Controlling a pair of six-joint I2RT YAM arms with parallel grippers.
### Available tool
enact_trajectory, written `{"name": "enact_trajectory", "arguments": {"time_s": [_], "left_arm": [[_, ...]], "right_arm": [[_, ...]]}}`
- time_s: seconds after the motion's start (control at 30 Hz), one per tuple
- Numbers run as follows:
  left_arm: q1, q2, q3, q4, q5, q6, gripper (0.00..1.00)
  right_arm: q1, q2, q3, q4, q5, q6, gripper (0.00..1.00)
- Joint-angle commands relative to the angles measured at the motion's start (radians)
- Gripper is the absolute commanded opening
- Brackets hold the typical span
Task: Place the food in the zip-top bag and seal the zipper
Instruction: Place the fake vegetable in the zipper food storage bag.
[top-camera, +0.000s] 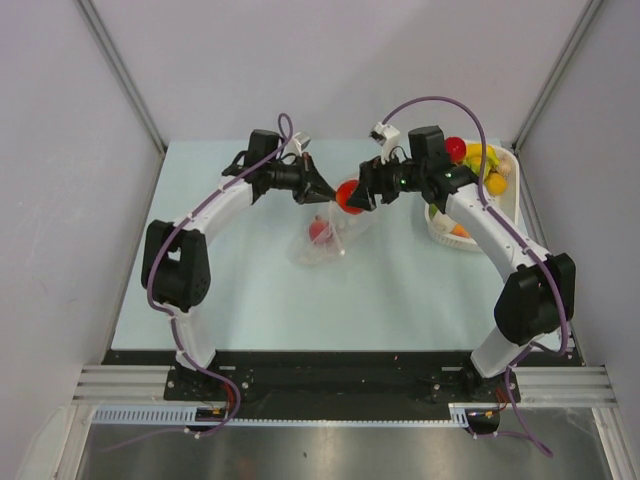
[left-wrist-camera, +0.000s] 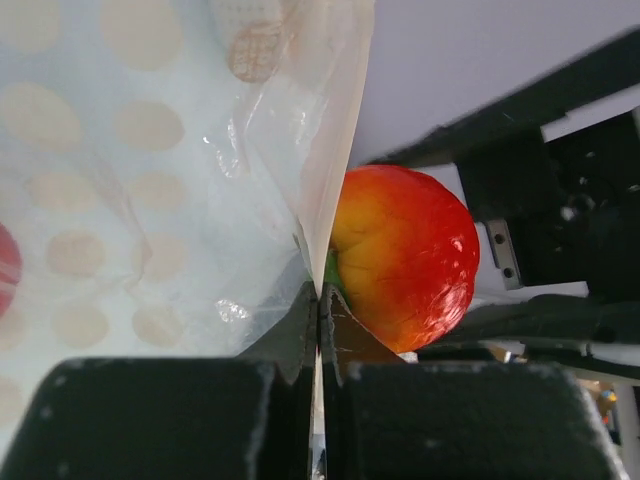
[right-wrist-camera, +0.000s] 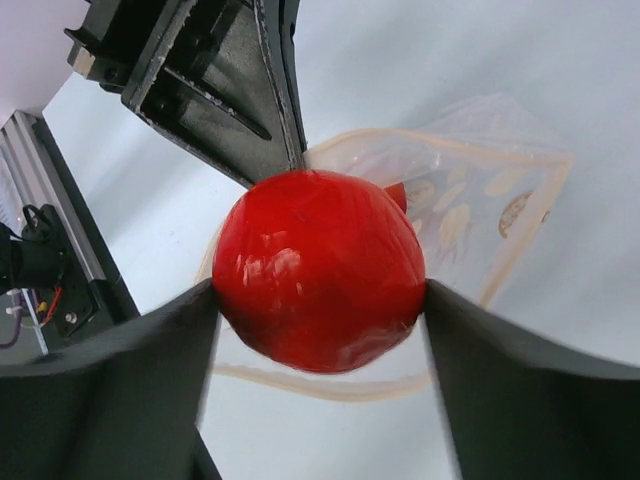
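A clear dotted zip-top bag (top-camera: 328, 243) lies mid-table with one red fruit (top-camera: 319, 232) inside. My left gripper (top-camera: 325, 190) is shut on the bag's upper edge (left-wrist-camera: 330, 150) and holds the mouth up. Its pinched fingertips (left-wrist-camera: 300, 320) show the thin film between them. My right gripper (top-camera: 354, 196) holds a glossy red fruit (right-wrist-camera: 320, 250), which fills the gap between both fingers. That fruit (left-wrist-camera: 405, 260) hangs right beside the left fingers, just over the bag's open mouth. The zipper (right-wrist-camera: 330, 386) shows as a pale strip curving under the fruit.
A white perforated basket (top-camera: 440, 236) stands at the back right under the right arm, holding a red fruit (top-camera: 455, 148), a yellow one (top-camera: 480, 158) and an orange one (top-camera: 495, 183). Grey walls close in the table on three sides.
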Motion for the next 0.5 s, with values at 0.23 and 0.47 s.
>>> {"name": "enact_trajectory", "arguments": {"time_s": [0.23, 0.47], "left_arm": [[-0.01, -0.043, 0.029, 0.169, 0.111, -0.148, 0.0], [-0.01, -0.009, 0.085, 0.145, 0.101, -0.119, 0.0]], "right_arm": [[-0.198, 0.047, 0.148, 0.074, -0.056, 0.118, 1.0], [-0.412, 0.162, 0.215, 0.243, 0.19, 0.082, 1.0]]}}
